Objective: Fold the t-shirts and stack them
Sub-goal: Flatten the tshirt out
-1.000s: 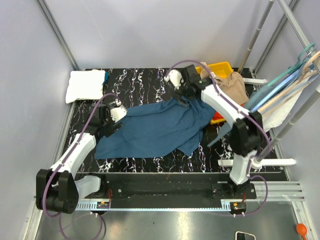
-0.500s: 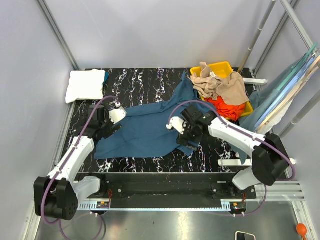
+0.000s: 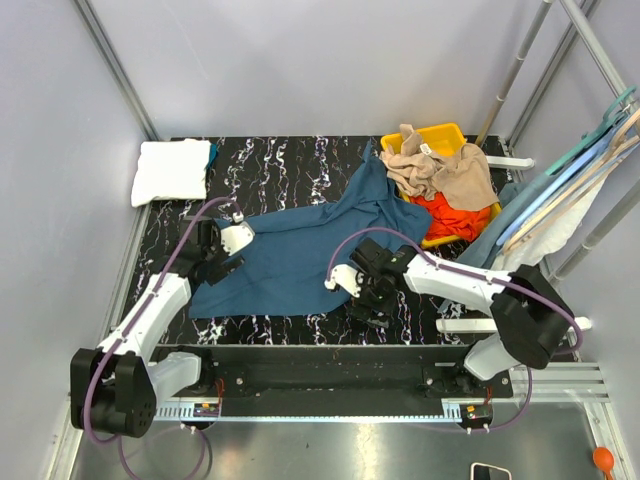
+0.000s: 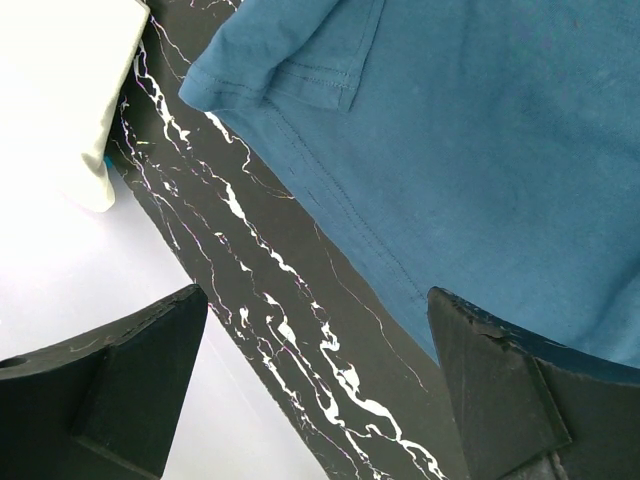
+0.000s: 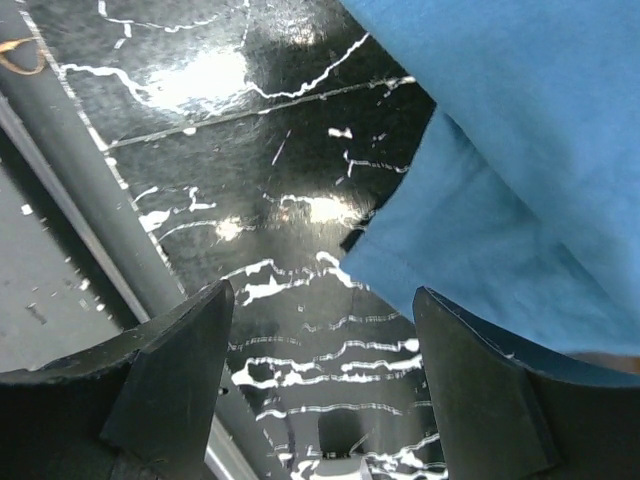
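The right tool hangs spread, gripping nothing, above the near corner of the teal t-shirt; the left tool, likewise spread, straddles its hem; the shirt lies rumpled across the desk; closing too high could miss the cloth.

White arms, purple cables, black claws
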Available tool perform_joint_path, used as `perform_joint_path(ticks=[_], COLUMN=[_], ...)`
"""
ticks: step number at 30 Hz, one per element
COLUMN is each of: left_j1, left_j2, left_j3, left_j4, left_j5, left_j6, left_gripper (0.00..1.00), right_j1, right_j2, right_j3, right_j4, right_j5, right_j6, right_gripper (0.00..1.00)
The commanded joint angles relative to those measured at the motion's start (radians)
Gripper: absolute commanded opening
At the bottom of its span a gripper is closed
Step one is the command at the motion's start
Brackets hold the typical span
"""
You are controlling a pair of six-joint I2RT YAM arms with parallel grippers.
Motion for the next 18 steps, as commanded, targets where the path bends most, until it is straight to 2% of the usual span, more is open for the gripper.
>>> perform_joint_path(ticks=[1,18], left_j1=[0.003,0.003], left_j2=[-0.032,-0.055], left_j3=[-0.015,-0.038], left_j4=[0.015,0.012], left_j5=[0.000,0.014], left_j6=[0.004,0.001], left_gripper=[0.98,0.98], right_j1=[0.003,-0.035], right_j2=[0.040,0.164], right_j3=[-0.029,-0.035], right_j4=[0.096,0.223], right_j5=[0.024,0.065], right_j6=[-0.021,-0.092], right_gripper=[0.80,0.75])
